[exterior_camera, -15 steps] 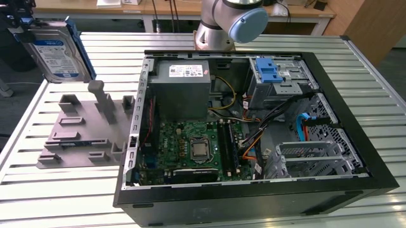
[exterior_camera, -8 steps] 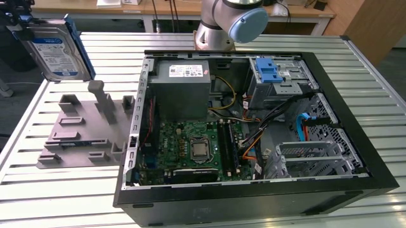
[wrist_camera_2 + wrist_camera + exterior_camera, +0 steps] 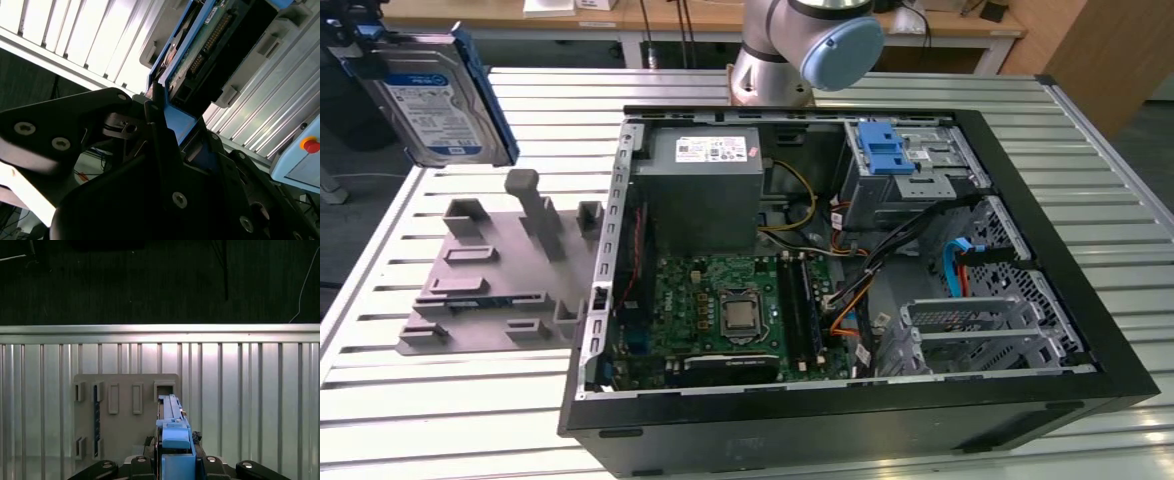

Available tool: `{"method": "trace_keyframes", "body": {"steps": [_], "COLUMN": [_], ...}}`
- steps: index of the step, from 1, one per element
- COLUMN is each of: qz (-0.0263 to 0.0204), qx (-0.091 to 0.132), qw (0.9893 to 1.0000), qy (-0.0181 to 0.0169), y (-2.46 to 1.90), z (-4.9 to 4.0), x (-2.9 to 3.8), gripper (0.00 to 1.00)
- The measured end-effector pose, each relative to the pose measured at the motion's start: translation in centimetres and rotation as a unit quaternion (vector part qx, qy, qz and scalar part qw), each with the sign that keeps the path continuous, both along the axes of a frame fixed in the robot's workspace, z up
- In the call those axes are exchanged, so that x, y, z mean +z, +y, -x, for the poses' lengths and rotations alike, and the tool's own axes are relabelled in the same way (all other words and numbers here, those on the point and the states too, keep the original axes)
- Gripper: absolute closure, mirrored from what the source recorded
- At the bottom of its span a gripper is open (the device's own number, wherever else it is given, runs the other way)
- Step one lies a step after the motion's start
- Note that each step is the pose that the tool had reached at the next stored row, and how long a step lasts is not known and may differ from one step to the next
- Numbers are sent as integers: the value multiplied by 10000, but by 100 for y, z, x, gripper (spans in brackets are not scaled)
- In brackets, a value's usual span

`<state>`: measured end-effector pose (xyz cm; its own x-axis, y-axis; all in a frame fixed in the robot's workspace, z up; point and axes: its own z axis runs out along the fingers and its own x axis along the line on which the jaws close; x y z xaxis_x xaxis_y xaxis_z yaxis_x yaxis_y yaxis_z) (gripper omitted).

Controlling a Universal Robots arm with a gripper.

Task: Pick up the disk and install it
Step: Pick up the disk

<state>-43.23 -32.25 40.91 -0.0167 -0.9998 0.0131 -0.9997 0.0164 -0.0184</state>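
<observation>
above the exterior view's left rear corner of the slatted metal table [image 3: 440,400], the gripper [image 3: 371,52] is clamped on the disk [image 3: 440,100] and holds it in the air, upright and slightly tilted, with its white-and-blue label facing the camera and a blue rail along the edge nearer the computer case [image 3: 854,420]. the disk is clear of the table and well apart from the case. beneath and in front of it lies a grey fixture plate [image 3: 487,270] with upright posts and pockets, flat on the slats just beside the case's left wall. the case lies open on its side, showing a grey power supply [image 3: 707,170], a green motherboard [image 3: 734,310] and a drive bay with a blue latch [image 3: 887,150] at the rear right. the arm [image 3: 801,50] rises behind the case. in the first wrist view the disk [image 3: 171,415] appears edge-on, gripped between the fingers [image 3: 145,460] by its blue end, with the fixture plate [image 3: 125,430] beyond it. in the second wrist view the disk's [image 3: 210,35] circuit-board side shows beyond the black gripper [image 3: 165,130].
</observation>
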Motion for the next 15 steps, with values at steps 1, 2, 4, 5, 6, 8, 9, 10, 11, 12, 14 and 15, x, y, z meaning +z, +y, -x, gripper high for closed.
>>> {"method": "trace_keyframes", "body": {"steps": [1, 2, 4, 5, 6, 8, 9, 10, 11, 12, 14, 15], "qz": [0, 0, 0, 0, 0, 0, 0, 0, 0, 0, 0, 0], "qx": [0, 0, 0, 0, 0, 0, 0, 0, 0, 0, 0, 0], "qw": [10000, 10000, 10000, 10000, 10000, 10000, 10000, 10000, 10000, 10000, 10000, 10000], "qy": [0, 0, -1, -1, 0, -1, -1, -1, -1, -1, -1, -1], "y": [1, 2, 3, 4, 5, 7, 8, 9, 10, 11, 13, 14], "z": [0, 0, 0, 1, 1, 1, 1, 1, 2, 2, 2, 2], "x": [8, 15, 29, 36, 44, 57, 64, 71, 77, 82, 94, 101], "gripper": [64, 64, 64, 64, 64, 64, 64, 64, 64, 64, 64, 64]}}
